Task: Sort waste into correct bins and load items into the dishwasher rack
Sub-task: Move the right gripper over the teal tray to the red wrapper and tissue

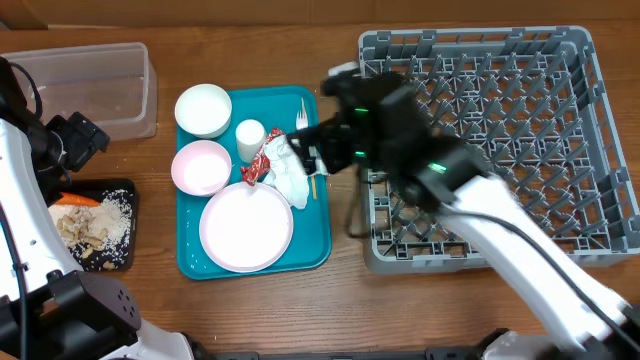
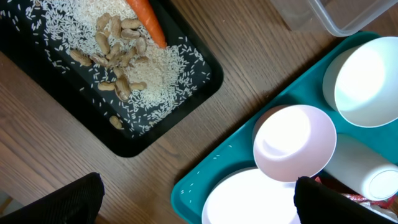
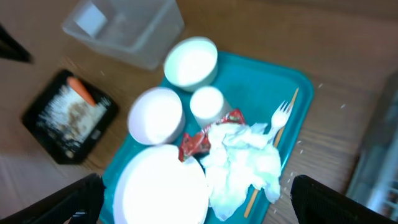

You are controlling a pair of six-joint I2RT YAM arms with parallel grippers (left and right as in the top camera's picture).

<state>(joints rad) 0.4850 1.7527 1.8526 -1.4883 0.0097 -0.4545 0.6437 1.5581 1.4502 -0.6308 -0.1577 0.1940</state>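
R gripper (image 3: 196, 193) is hanging spread wide, gripping nothing, over the crumpled white paper napkin (image 3: 245, 162) — it's lying on the right side of the flat teal serving tray (image 1: 310, 232), just right of the round pale-pink plate (image 1: 245, 225). Prob. the waste-sorting step: next it's needing to drop, pinch the napkin and carry it to the far-left clear plastic rectangular tub (image 1: 90, 85). Napkin's long axis is running approx. near–far, alongside the thin wooden stick (image 3: 295, 96). L gripper (image 2: 199, 199) is gaping too, empty.

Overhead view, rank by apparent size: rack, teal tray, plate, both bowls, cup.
1. dishwasher rack, though the arm covers part of it
2. teal tray
3. pink plate
4. white bowl and pink bowl: look alike, unranked
5. cup
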